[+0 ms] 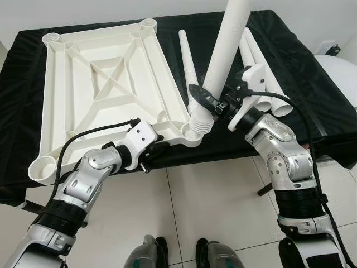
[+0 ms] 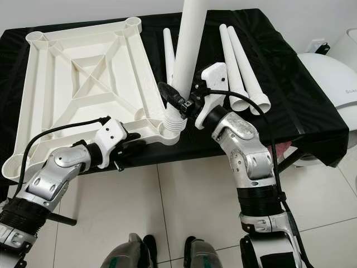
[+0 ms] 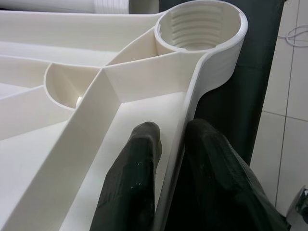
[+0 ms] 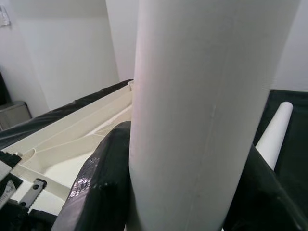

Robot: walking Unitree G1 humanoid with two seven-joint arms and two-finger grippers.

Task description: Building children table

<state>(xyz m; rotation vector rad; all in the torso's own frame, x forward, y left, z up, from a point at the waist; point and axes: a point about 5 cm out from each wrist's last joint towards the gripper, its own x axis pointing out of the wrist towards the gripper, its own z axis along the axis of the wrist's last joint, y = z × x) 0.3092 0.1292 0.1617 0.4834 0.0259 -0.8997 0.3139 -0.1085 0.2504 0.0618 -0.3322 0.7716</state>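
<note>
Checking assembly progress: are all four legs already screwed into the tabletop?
No: one leg stands at a corner socket in the right gripper, while three legs lie loose on the black cloth.

Upside-down tabletop (image 1: 106,84) at left on the table (image 1: 312,84), three loose legs (image 1: 262,72) to its right.

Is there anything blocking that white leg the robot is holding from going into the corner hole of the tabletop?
Nothing visible does. The right gripper holds the leg upright with its threaded end already at the corner socket of the upturned tabletop. The left gripper clamps the tabletop's rim. The spare legs lie aside on the black cloth.
</note>
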